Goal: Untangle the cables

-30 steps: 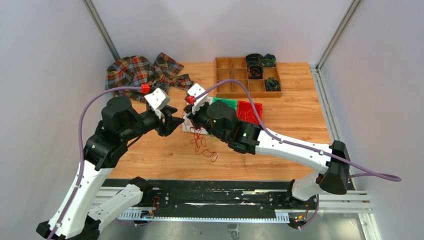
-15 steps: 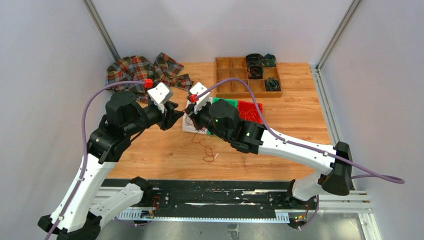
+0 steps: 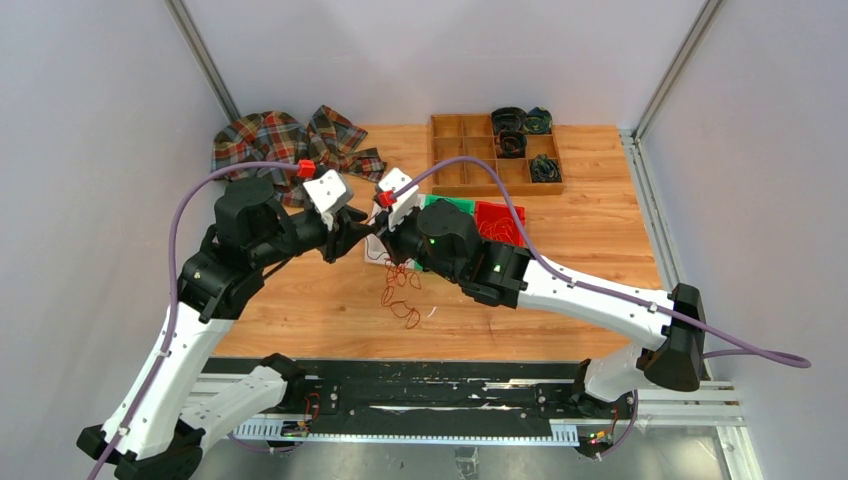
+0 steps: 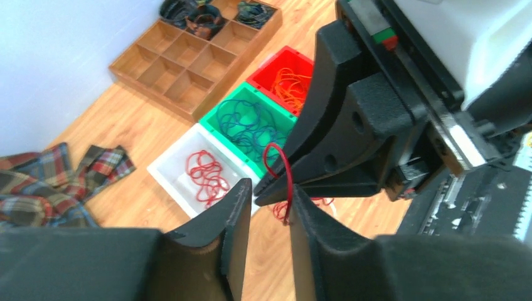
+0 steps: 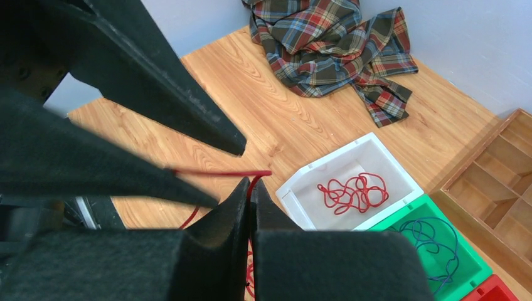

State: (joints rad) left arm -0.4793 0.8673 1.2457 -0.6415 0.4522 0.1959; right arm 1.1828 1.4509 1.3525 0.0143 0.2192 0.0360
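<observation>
A thin red cable [image 3: 400,292] hangs in loops from my right gripper [image 3: 388,238] down to the table. In the right wrist view my right gripper [image 5: 252,187] is shut on this red cable [image 5: 219,172], which runs left from its tip towards the left gripper's fingers [image 5: 157,94]. My left gripper [image 3: 347,236] is close against the right one. In the left wrist view my left gripper [image 4: 270,191] is open, with the red cable [image 4: 285,182] between its jaws, lying against the right finger [image 4: 307,219].
A white bin [image 5: 383,157] holds another red cable [image 5: 348,191]. Beside it are a green bin [image 4: 221,113] with a blue cable and a red bin [image 4: 276,59] with an orange one. A wooden divided tray [image 3: 462,175] and a plaid cloth [image 3: 280,140] lie at the back.
My left gripper has moved slightly right and still sits close against the right gripper's tip. The hanging red loops have shifted slightly and now hang a little lower.
</observation>
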